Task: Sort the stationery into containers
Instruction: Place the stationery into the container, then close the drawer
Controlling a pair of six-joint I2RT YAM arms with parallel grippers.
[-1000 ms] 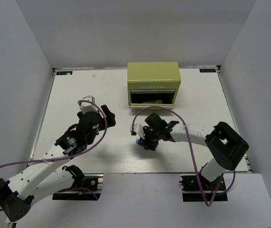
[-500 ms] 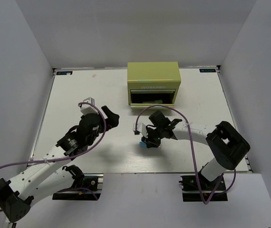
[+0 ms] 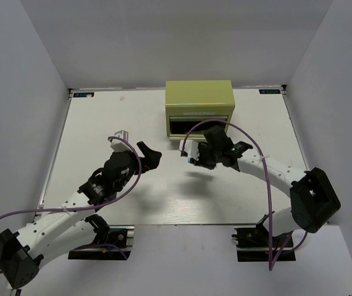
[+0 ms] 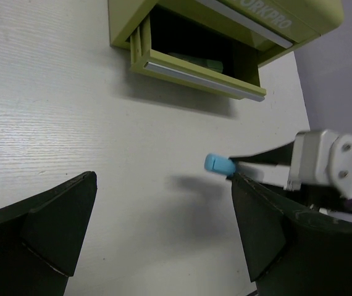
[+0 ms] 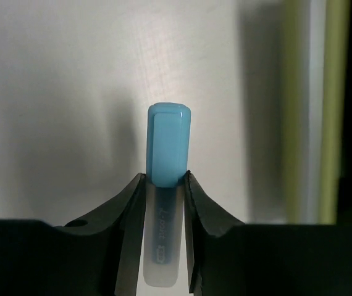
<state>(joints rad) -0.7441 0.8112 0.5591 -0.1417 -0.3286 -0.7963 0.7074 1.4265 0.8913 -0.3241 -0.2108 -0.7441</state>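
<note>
My right gripper [image 3: 194,158] is shut on a light-blue highlighter [image 5: 168,145], its blue cap sticking out past the fingertips, and holds it above the table just in front of the lime-green toolbox [image 3: 199,98]. The highlighter also shows in the left wrist view [image 4: 219,164]. The toolbox's lower front drawer [image 4: 196,79] stands pulled open, with a green item [image 4: 196,61] lying inside; the dark opening shows in the top view [image 3: 197,127]. My left gripper [image 3: 149,156] is open and empty, left of the right gripper. No other pens are in view.
White walls close the table at the back and both sides. The toolbox stands at the back centre. A lime-green edge of the toolbox [image 5: 333,111] lies to the right of the held highlighter. Purple cables loop over both arms.
My right gripper has lifted the light-blue highlighter off the table and carried it back toward the open drawer. My left gripper has moved a little to the right.
</note>
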